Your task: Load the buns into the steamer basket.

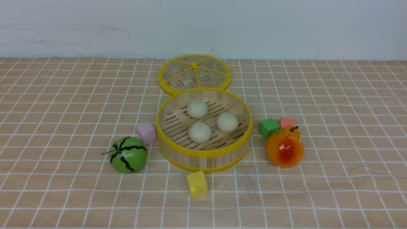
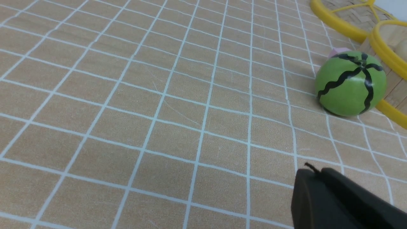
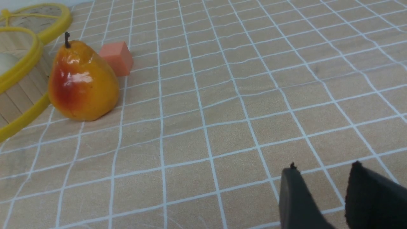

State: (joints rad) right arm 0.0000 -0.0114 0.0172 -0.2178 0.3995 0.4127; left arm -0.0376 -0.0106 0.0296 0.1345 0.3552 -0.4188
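Observation:
Three off-white buns lie on the slatted floor of the round bamboo steamer basket at the table's middle. Neither gripper shows in the front view. In the left wrist view my left gripper hovers over bare cloth with its black fingers pressed together and nothing between them; the basket's yellow rim sits far off beyond the melon ball. In the right wrist view my right gripper stands open over the cloth, holding nothing, well away from the basket.
The flat woven lid lies behind the basket. A green striped melon ball and pink cube sit left of it, a yellow cube in front. A pear, green cube and salmon cube sit right.

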